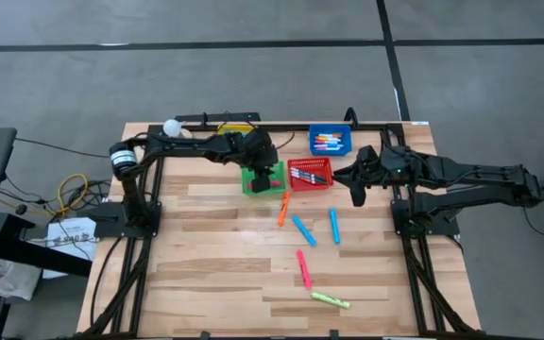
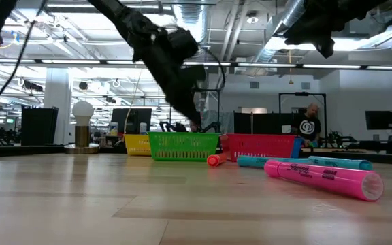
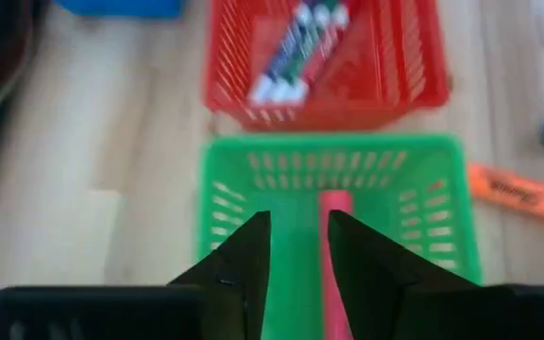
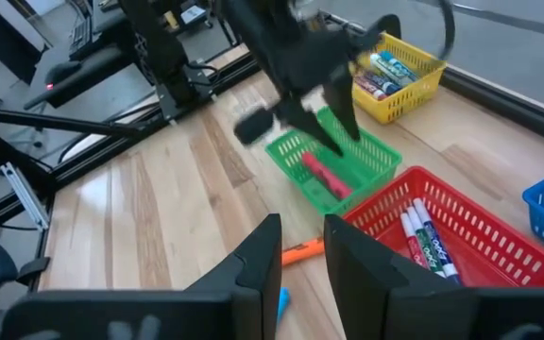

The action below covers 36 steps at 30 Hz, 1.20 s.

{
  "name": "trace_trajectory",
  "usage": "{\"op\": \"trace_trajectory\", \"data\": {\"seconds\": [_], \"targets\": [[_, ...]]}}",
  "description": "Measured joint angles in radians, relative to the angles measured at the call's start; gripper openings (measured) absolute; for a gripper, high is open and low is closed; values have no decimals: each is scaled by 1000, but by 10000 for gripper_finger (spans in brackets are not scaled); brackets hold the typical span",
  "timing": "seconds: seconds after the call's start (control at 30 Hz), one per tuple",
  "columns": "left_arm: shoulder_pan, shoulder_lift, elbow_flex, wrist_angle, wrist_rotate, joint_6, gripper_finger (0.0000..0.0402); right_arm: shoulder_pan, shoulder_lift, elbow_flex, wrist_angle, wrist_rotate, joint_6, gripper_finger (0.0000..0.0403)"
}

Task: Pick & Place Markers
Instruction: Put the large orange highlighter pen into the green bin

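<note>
The left tool (image 1: 270,176) hung over the green basket (image 1: 252,182) near the back of the counter (image 1: 206,274), its fingers (image 3: 244,264) parted with a narrow gap. A red marker (image 3: 333,247) lay in that basket just below them, free of the grip. Beside it, the red basket (image 1: 310,174) held several white-barrelled markers (image 1: 312,174), the blue basket (image 1: 331,141) behind it held more, and the yellow basket (image 4: 397,77) held others. The right tool (image 1: 358,181) waited just beside the red basket, its fingers slightly apart on nothing. Loose on the counter lay an orange marker (image 1: 282,210), two blue markers (image 1: 303,229), a pink marker (image 1: 303,268) and a yellow-green marker (image 1: 330,300), well apart from both tools.
</note>
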Motion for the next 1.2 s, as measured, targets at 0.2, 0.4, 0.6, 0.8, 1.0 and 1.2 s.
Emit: {"op": "trace_trajectory", "data": {"seconds": [0.2, 0.4, 0.6, 0.8, 1.0, 1.2], "targets": [[-37, -171, 0, 20, -4, -149, 119, 0, 0, 0, 0, -10, -6, 72], [-158, -284, 0, 56, 61, -397, 133, 0, 0, 0, 0, -11, -43, 72], [-320, -231, 0, 151, -71, -614, 146, 1, -1, 0, -4, -11, -54, 72], [-387, -127, 0, 165, -190, -838, 153, 9, 0, 0, -10, -38, -62, 72], [-402, -23, 0, 167, -191, -1007, 154, 26, 0, 0, -10, -63, -72, 72], [-420, 36, 0, 174, -201, -1077, 154, 53, 0, 0, -12, -63, -87, 72]]}}
